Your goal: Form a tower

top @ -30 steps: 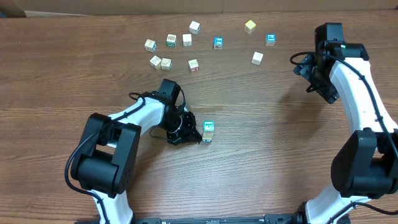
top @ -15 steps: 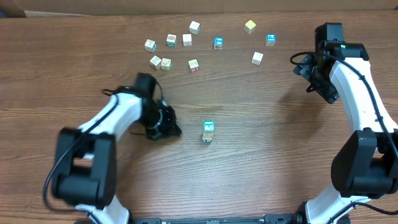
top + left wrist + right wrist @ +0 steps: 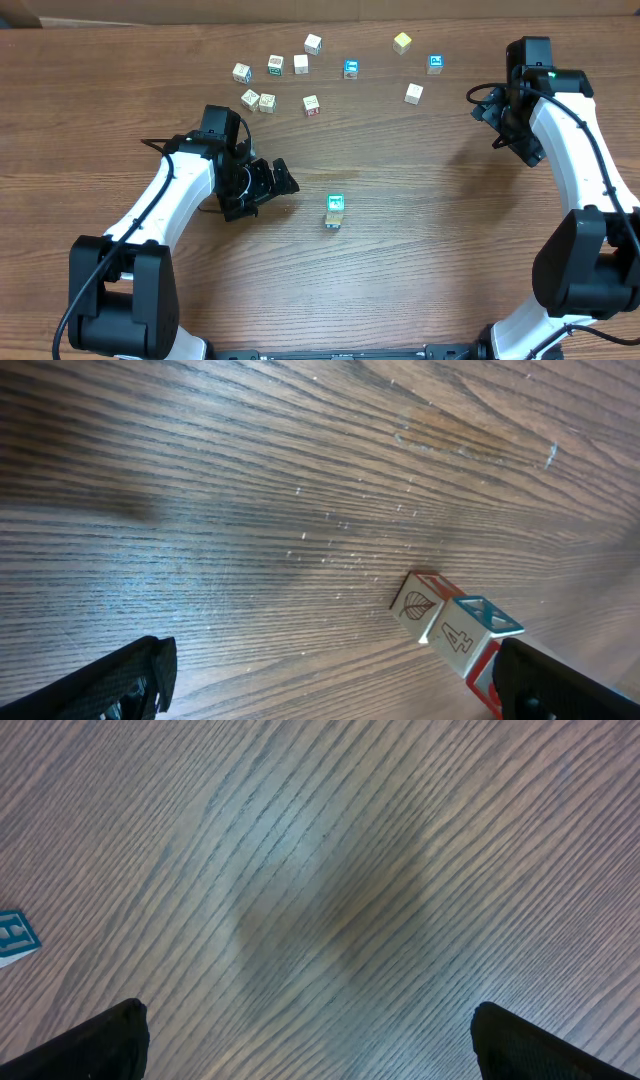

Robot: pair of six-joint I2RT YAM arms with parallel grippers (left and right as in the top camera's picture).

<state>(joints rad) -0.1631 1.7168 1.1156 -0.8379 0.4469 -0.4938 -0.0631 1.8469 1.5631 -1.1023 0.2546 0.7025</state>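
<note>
The left arm reaches from its base at the near left edge of the table [image 3: 430, 270] up and inward, its white link slanting toward the middle and the wrist bent so that the left gripper [image 3: 278, 188] points to the right, low over the wood. Its jaws stand wide apart with nothing between them; in the left wrist view the two dark fingers [image 3: 100, 685] sit at opposite lower corners of the picture with the tower showing beside the right-hand one. The tower [image 3: 335, 211] stands by itself near the middle of the table, just to the right of that gripper and clear of it, its top face cyan-green; the left wrist view shows a leaf print and a figure four on its side faces. The right arm rises from the near right edge, runs along the right side and folds back at the far end, so that the right gripper [image 3: 528, 150] hangs over bare wood, well apart from the tower, jaws spread wide and empty. The loose cubes [image 3: 300, 65] lie scattered along the far side
</note>
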